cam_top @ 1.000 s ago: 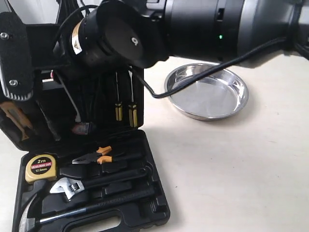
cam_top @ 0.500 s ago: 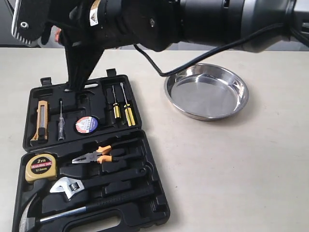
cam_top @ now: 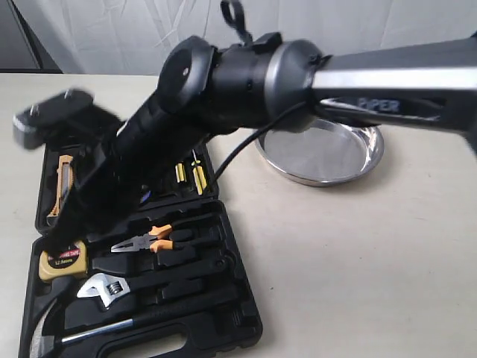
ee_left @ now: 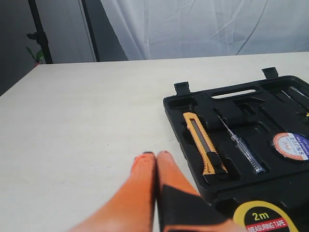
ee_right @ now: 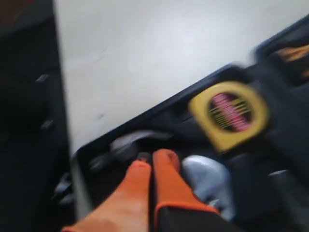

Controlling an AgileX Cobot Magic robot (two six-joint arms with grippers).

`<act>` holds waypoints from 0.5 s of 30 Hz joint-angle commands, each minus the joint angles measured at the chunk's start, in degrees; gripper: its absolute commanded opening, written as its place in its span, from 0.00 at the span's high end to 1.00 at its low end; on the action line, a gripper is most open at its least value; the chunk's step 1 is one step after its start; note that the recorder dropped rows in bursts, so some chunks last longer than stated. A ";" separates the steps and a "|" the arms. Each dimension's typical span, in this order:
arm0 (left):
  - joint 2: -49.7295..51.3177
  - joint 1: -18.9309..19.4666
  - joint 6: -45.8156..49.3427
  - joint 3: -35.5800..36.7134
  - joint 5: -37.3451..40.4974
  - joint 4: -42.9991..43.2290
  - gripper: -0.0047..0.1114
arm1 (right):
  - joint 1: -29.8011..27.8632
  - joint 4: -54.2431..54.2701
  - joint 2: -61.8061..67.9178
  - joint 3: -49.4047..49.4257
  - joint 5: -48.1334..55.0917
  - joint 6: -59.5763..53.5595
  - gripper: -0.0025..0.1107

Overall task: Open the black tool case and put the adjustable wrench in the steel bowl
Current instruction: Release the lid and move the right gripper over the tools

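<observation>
Two halves of the black tool case (cam_top: 238,313) lie open flat at the left front of the table (cam_top: 358,261). Broad bare tabletop lies to its right, and the steel bowl (cam_top: 328,156) sits well apart beyond. The adjustable wrench (cam_top: 112,287) rests in a moulded slot of the near half, between the pliers (cam_top: 145,240) and the hammer (cam_top: 89,334), its silver head beside the yellow tape measure (ee_left: 263,220) marked "2m MEASURING TAPE". The right arm (cam_top: 373,82), lettered "PiPER", reaches across the case. The right gripper (ee_right: 152,159) hangs blurred over that half, its orange fingers pressed together. The left gripper (ee_left: 154,154) hovers over bare table beside the case's edge, its fingers likewise together.
</observation>
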 commanded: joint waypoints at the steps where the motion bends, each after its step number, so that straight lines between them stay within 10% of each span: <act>1: -0.22 0.11 -0.09 0.09 -0.28 0.22 0.96 | -0.12 -2.70 3.09 -3.09 22.65 -3.41 0.99; 10: -0.22 0.11 -0.09 0.09 -0.28 0.22 0.96 | -2.35 -52.78 1.46 -2.95 22.65 29.95 0.99; 15: -0.22 0.11 -0.09 0.09 -0.28 0.22 0.96 | -5.39 -59.60 1.46 -2.95 -2.48 46.00 0.99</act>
